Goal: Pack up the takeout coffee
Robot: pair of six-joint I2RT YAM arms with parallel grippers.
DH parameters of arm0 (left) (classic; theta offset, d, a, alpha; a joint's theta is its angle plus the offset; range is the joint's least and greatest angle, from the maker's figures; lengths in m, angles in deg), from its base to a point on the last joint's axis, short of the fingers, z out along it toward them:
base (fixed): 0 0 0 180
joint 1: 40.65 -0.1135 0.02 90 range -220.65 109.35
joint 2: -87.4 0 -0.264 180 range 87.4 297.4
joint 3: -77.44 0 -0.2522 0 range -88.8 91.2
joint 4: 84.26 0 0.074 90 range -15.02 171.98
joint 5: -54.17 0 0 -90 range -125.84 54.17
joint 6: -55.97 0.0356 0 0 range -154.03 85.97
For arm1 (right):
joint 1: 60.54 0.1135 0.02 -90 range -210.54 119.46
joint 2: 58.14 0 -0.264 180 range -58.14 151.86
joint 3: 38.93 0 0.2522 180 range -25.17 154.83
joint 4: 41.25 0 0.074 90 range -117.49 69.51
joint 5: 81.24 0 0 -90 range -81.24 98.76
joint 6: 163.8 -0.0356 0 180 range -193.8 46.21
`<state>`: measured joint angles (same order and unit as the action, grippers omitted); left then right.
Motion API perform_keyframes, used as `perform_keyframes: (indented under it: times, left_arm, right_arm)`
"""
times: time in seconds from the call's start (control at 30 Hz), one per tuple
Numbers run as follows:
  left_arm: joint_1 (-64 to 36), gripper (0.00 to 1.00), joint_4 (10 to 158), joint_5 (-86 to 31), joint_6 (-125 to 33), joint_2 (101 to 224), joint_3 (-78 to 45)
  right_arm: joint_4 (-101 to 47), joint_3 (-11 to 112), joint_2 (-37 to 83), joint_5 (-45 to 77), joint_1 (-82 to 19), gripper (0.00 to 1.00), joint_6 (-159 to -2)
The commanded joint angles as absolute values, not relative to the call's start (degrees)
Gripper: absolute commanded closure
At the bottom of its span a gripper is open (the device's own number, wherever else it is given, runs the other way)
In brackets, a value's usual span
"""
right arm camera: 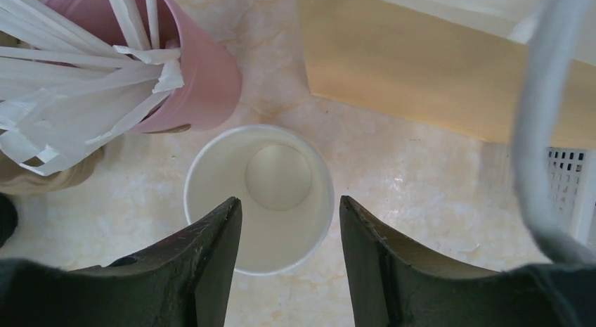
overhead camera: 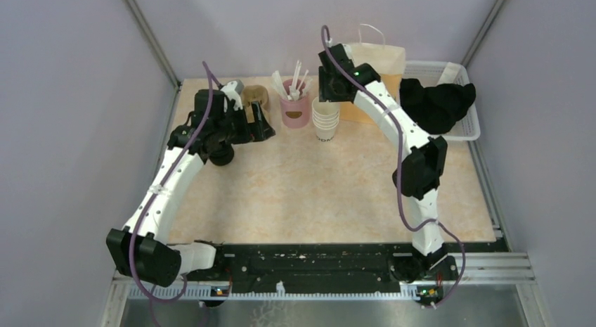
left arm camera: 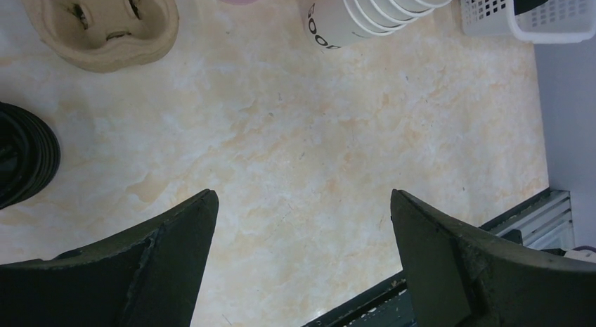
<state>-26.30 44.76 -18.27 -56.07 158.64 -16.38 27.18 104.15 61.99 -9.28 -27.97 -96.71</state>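
No lidded takeout coffee shows in any view. My right gripper hangs over a stack of lidless white paper cups. Its jaws stand partly apart: the left finger lies over the top cup's mouth and the right finger just outside its rim, with nothing clamped between them. My left gripper is wide open above bare table, beside a brown pulp cup carrier. A stack of black lids sits under the left wrist.
A pink cup of wrapped straws stands left of the cup stack. Behind it is a tan paper bag. A white basket holding something black sits at the back right.
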Motion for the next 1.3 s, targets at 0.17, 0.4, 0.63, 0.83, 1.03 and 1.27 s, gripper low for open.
perform_keyframes:
  times: [0.17, 0.4, 0.63, 0.83, 1.03, 1.27]
  left_arm:
    - [-26.1, 0.02, 44.9, -17.1, -50.5, 160.0, -12.1]
    - [-26.0, 0.02, 45.5, -16.7, -50.7, 160.1, -12.6]
    - [-26.0, 0.02, 45.4, -16.7, -50.6, 161.0, -11.8]
    - [-26.0, 0.02, 45.4, -16.8, -50.5, 161.3, -11.7]
    - [-26.0, 0.02, 45.4, -16.8, -50.5, 161.8, -11.5]
    - [-26.0, 0.02, 45.3, -17.0, -50.4, 162.0, -11.4]
  right_arm:
    - [30.0, 108.6, 65.1, -19.4, -25.0, 0.52, -94.2]
    - [30.3, 108.8, 66.4, -19.6, -25.0, 0.55, -94.4]
    - [29.8, 108.6, 67.6, -19.1, -25.1, 0.58, -95.2]
    - [29.4, 108.8, 68.1, -19.2, -25.1, 0.64, -94.9]
    - [29.5, 108.8, 68.2, -19.9, -25.1, 0.77, -94.7]
    - [31.0, 111.6, 67.9, -19.9, -25.1, 0.92, -95.1]
